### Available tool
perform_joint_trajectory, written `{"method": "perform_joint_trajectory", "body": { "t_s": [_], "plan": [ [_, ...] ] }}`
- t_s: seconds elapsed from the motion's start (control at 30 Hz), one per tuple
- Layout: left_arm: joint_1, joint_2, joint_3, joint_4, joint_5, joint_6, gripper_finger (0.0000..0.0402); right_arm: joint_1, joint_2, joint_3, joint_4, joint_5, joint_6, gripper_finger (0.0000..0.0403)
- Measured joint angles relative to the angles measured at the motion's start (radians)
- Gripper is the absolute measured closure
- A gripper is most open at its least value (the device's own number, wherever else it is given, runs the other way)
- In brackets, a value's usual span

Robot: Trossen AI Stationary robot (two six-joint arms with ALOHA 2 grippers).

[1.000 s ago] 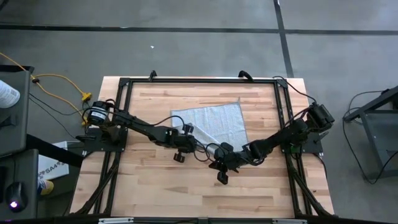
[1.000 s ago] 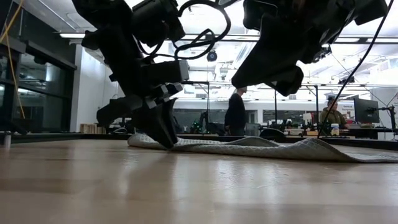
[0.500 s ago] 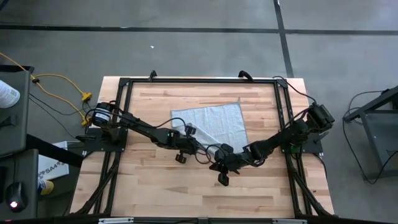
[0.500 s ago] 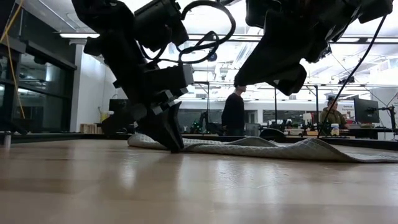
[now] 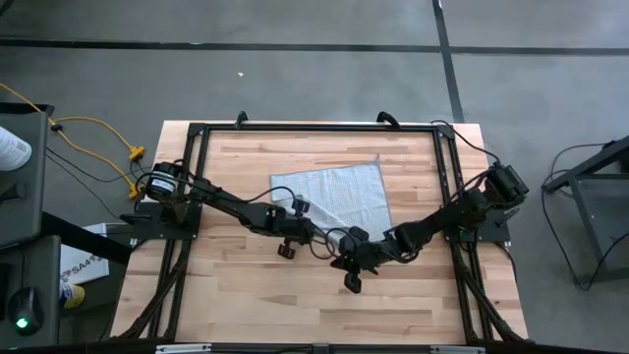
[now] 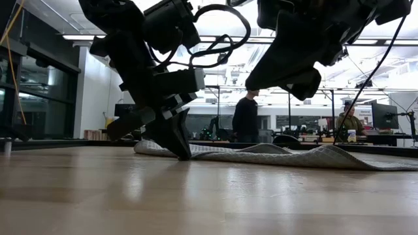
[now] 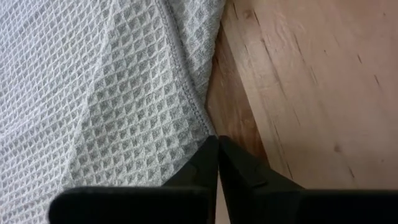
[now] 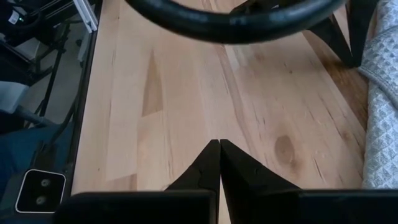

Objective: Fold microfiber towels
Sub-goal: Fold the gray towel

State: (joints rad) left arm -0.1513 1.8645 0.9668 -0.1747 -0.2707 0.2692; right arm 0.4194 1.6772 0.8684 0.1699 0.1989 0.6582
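Note:
The light grey microfiber towel (image 5: 339,194) lies spread on the wooden table, with low wrinkles showing in the low view (image 6: 287,155). My left gripper (image 7: 217,139) slants down onto the towel's near-left edge, with its fingertips on the table (image 6: 182,154). It is shut there. My right gripper (image 8: 219,143) is shut and hangs above bare wood (image 6: 287,75), nearer the table's near edge than the towel and touching nothing. The towel's edge (image 8: 380,106) shows in the right wrist view. My left gripper's shut fingertips meet on the towel's hemmed edge (image 7: 204,122), near its near-left corner. They come slanting down from the table's left. The tips themselves hide how much cloth lies between them. The towel lies on the table, slack, with a soft ridge running away from the fingers.
A black metal frame (image 5: 314,127) runs around the tabletop. Bare wood lies near of the towel (image 5: 295,295) and left of it. Beyond the table, in the low view, people stand and sit among desks (image 6: 247,121).
My left gripper has sunk a little, and its fingertips have come down onto the table at the towel's near-left edge. The towel has stayed where it was, and my right gripper has kept still.

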Motion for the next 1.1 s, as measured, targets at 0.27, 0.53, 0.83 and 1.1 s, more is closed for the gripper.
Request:
{"method": "perform_joint_trajectory", "body": {
  "t_s": [0.27, 0.53, 0.83, 1.1],
  "plan": [
    [-0.017, -0.023, -0.001, -0.021, -0.009, -0.05, 0.0399, 0.0, 0.0, 0.0, 0.0, 0.0, 0.0, 0.0401],
    [-0.083, -0.081, -0.005, -0.143, -0.007, -0.136, 0.0401, 0.0, 0.0, 0.0, 0.0, 0.0, -0.005, 0.0401],
    [-0.105, -0.085, -0.003, -0.204, 0.094, -0.236, 0.0401, 0.0, 0.0, 0.0, -0.001, 0.0, -0.008, 0.0401],
    [-0.118, -0.084, -0.003, -0.203, 0.4, -0.336, 0.0401, 0.0, 0.0, 0.0, -0.001, 0.0, -0.034, 0.0401]
  ]
}}
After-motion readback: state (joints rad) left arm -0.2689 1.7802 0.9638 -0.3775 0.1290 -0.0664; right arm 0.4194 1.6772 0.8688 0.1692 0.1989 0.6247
